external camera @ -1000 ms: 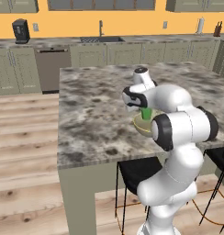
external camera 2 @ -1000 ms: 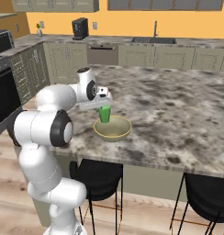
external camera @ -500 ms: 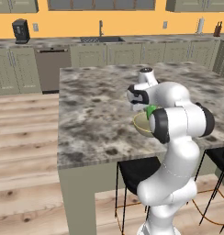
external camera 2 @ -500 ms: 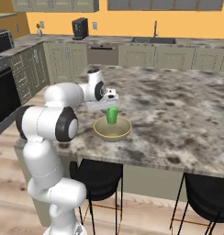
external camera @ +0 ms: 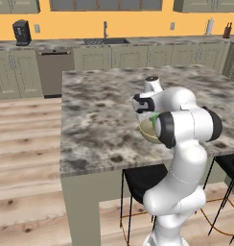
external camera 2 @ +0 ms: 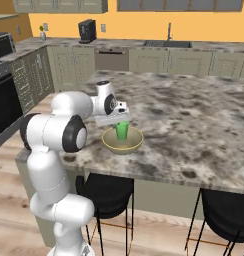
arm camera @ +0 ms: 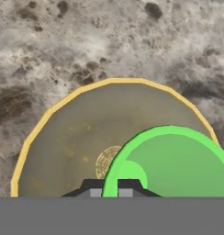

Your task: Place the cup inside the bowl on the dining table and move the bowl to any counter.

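In your left base view the arm's forearm covers most of the bowl (external camera: 148,130) and all but a sliver of the cup (external camera: 154,116). In the hand view the cup (arm camera: 178,165) runs off the edge at 3 o'clock, and the bowl (arm camera: 63,137) is cut off at 6.

An orange wall (external camera: 119,24) runs behind sage cabinets (external camera: 133,55) at 12 o'clock, with a faucet (external camera: 105,29) and, toward 10 o'clock, a coffee machine (external camera: 21,31). Wood plank floor (external camera: 23,144) lies at 9 o'clock. Black stools (external camera 2: 106,192) stand at 6 o'clock.
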